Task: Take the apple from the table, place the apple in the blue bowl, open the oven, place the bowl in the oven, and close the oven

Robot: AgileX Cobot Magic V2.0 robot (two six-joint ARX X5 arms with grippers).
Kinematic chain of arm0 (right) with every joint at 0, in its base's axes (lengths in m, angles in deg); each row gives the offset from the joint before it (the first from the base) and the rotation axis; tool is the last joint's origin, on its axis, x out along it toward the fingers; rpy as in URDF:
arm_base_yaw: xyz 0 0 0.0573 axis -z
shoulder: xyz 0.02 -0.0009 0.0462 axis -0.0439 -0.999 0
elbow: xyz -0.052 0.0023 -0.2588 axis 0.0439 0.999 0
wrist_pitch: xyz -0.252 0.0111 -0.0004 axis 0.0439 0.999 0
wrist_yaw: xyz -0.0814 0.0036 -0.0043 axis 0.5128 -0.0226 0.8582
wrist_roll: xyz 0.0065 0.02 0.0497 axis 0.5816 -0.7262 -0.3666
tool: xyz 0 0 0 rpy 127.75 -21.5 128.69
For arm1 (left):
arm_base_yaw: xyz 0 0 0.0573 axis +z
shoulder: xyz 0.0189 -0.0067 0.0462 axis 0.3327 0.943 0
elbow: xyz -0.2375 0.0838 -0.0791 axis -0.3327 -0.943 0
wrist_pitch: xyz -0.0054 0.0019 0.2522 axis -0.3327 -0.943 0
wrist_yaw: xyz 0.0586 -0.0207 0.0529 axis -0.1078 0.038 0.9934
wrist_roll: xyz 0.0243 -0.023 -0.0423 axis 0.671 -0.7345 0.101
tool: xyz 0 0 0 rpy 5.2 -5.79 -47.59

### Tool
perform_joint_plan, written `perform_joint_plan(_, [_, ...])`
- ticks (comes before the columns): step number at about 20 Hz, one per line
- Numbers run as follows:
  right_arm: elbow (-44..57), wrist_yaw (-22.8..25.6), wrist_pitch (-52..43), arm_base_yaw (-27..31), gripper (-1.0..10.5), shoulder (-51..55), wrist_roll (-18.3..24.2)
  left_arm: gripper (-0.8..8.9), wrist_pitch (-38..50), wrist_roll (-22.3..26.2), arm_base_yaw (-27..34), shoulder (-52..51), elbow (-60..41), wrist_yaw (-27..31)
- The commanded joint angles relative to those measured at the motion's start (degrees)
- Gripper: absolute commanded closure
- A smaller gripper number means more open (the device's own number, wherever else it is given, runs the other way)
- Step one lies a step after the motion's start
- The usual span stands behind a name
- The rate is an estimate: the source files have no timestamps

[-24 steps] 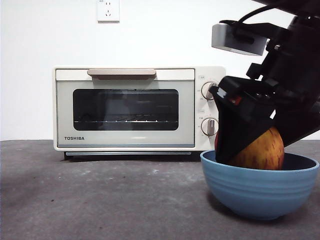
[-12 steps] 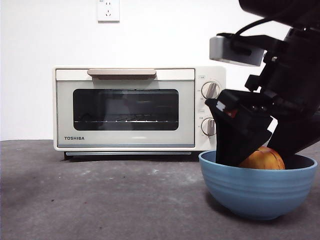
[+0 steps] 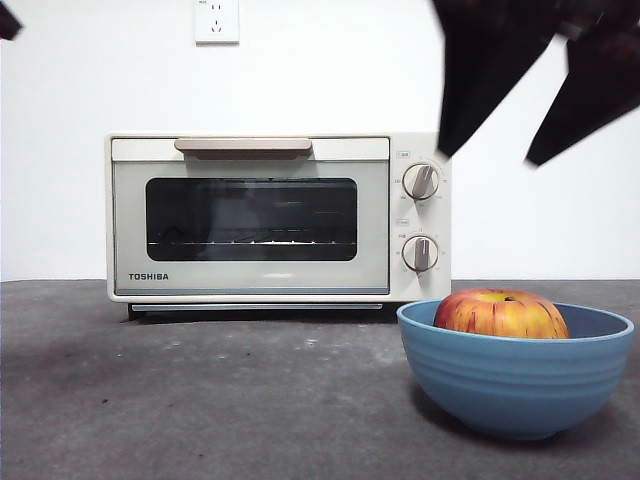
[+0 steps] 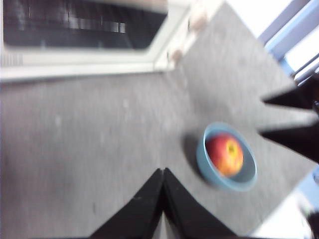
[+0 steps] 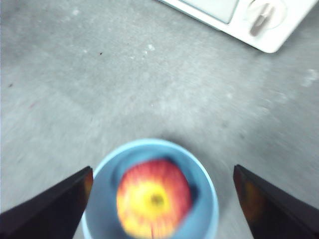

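Observation:
The red and yellow apple (image 3: pixel 500 313) lies inside the blue bowl (image 3: pixel 515 375) at the table's front right, free of any jaw. My right gripper (image 3: pixel 495 155) hangs open high above the bowl, its two dark jaws spread wide; in the right wrist view the apple (image 5: pixel 153 201) and bowl (image 5: pixel 207 209) show far below between them. The cream Toshiba oven (image 3: pixel 278 217) stands behind with its door closed. My left gripper (image 4: pixel 162 172) is shut and empty, raised over the table left of the bowl (image 4: pixel 227 158); only a black tip (image 3: pixel 8 20) of it shows at the front view's top left corner.
The dark grey table (image 3: pixel 200 400) stretches in front of the oven. A white wall with a socket (image 3: pixel 217 20) is behind. The oven's two knobs (image 3: pixel 420 182) face forward just behind the bowl.
My right gripper let go of the apple and rose out of the bowl to well above it. The apple now rests in the bowl.

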Motion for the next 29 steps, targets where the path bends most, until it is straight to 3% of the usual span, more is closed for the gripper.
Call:
perform_joint_plan(1, [-2.8, 0.3, 8.3, 0.6, 5.0, 1.7, -0.7, 8.06, 6.6, -2.3, -0.7, 4.2, 1.2, 0.1])
perform_joint_plan(10, [-0.8, 0.6, 22.0, 7.3, 5.0, 8.2, -3.3, 8.06, 21.9, -0.4, -4.1, 27.1, 12.6, 7.8])
perform_joint_plan(20, [3.7, 0.4, 20.4, 7.5, 5.0, 8.2, -5.4, 8.06, 23.8, 5.0, -7.4, 47.6, 26.7, 13.2])
perform_joint_plan(29, [3.7, 0.4, 18.7, 7.5, 5.0, 8.2, -5.8, 8.06, 25.0, 7.7, -8.9, 54.9, 29.4, 16.2])
